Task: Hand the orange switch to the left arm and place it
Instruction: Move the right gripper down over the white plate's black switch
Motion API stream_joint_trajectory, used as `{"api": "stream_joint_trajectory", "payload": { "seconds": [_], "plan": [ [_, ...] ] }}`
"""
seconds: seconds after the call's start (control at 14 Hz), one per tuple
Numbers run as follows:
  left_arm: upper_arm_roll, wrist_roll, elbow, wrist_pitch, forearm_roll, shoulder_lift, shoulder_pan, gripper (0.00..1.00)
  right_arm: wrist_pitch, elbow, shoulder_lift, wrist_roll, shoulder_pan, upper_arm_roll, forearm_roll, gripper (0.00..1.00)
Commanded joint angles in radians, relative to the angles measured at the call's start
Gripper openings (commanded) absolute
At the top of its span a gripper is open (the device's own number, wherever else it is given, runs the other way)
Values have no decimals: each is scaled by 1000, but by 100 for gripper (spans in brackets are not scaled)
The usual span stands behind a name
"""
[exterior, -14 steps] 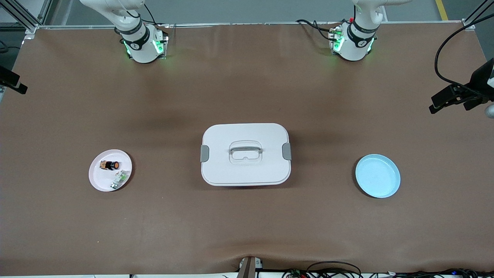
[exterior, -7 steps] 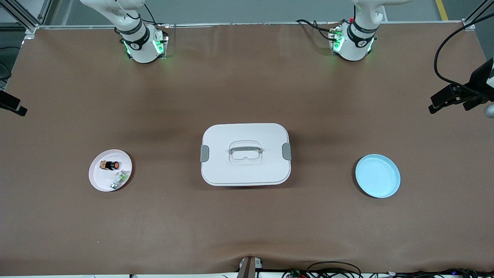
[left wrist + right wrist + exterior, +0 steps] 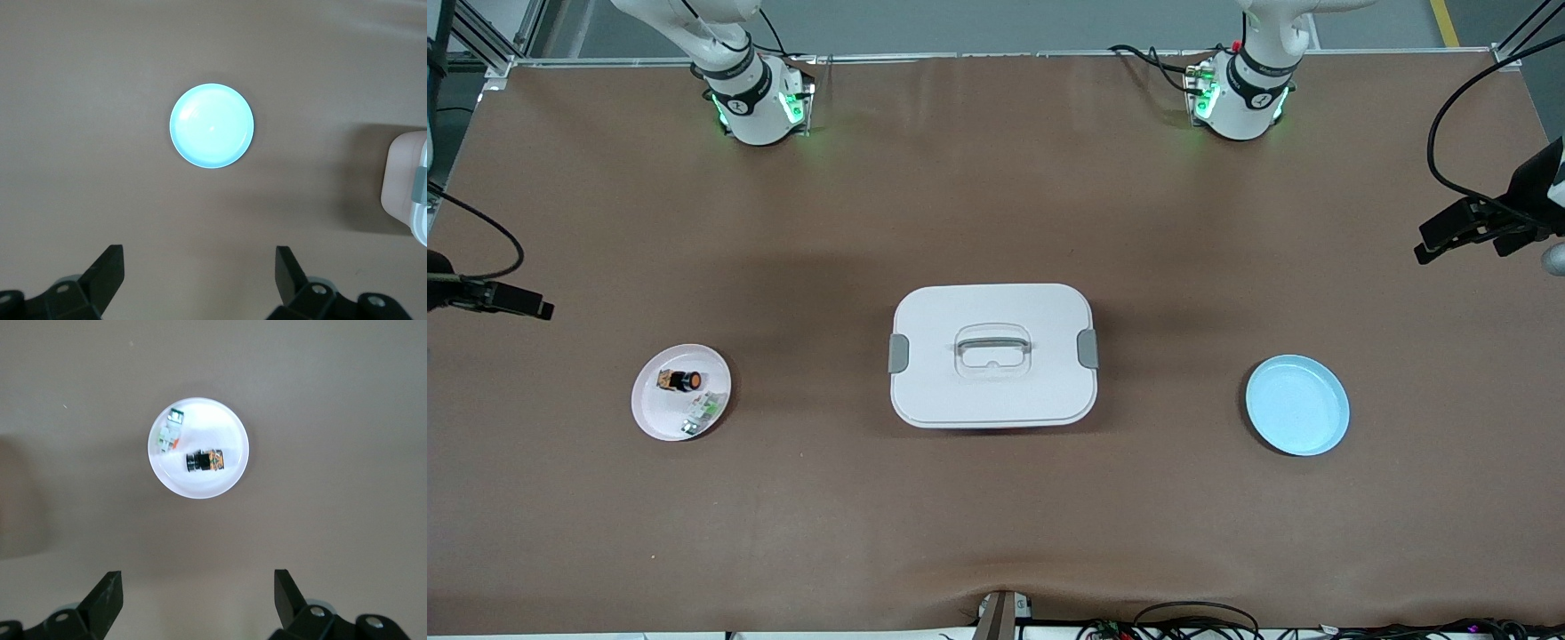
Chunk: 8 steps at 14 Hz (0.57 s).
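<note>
The orange switch (image 3: 683, 380) (image 3: 205, 461) lies on its side on a pale pink plate (image 3: 651, 416) (image 3: 200, 492) toward the right arm's end of the table. The white box (image 3: 992, 396) (image 3: 402, 175) stands shut in the middle of the table. My right gripper (image 3: 198, 579) hangs open and empty high over the table beside the pink plate, and shows at the frame's edge in the front view (image 3: 511, 304). My left gripper (image 3: 199, 253) (image 3: 1463, 233) hangs open and empty high over the table's left-arm end, near the light blue plate.
A small white-and-green component (image 3: 704, 409) (image 3: 170, 435) shares the pink plate with the switch. A light blue plate (image 3: 1296, 404) (image 3: 211, 125) lies bare toward the left arm's end. Bare brown table surrounds the box. Cables lie along the table's front edge.
The right gripper has swung along the table's end toward the pink plate. The left gripper has hardly moved. Both stay open; the switch, box and plates have not moved.
</note>
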Motion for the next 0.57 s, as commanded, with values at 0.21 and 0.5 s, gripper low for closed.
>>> {"api": "stream_joint_trajectory", "payload": {
  "seconds": [0.21, 0.5],
  "plan": [
    [2, 12, 28, -19, -2, 22, 12, 100, 145, -55, 78, 10, -1, 8, 35, 100],
    [5, 12, 28, -19, -2, 28, 13, 100, 323, -187, 76, 12, 0, 11, 38, 100]
  ]
}}
